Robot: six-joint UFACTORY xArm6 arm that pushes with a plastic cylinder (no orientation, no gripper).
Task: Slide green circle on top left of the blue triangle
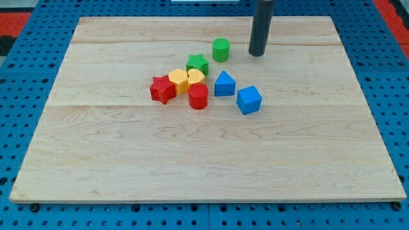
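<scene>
The green circle (221,49) stands on the wooden board near the view's top centre. The blue triangle (224,84) lies below it, a short gap apart. My tip (257,53) rests on the board just right of the green circle, not touching it. The rod rises out of the view's top.
A green star (198,64) sits left of the green circle and above the blue triangle's left. A yellow hexagon (179,80), a yellow heart (195,77), a red star (162,89) and a red cylinder (198,96) cluster left of the triangle. A blue cube (248,99) lies at its lower right.
</scene>
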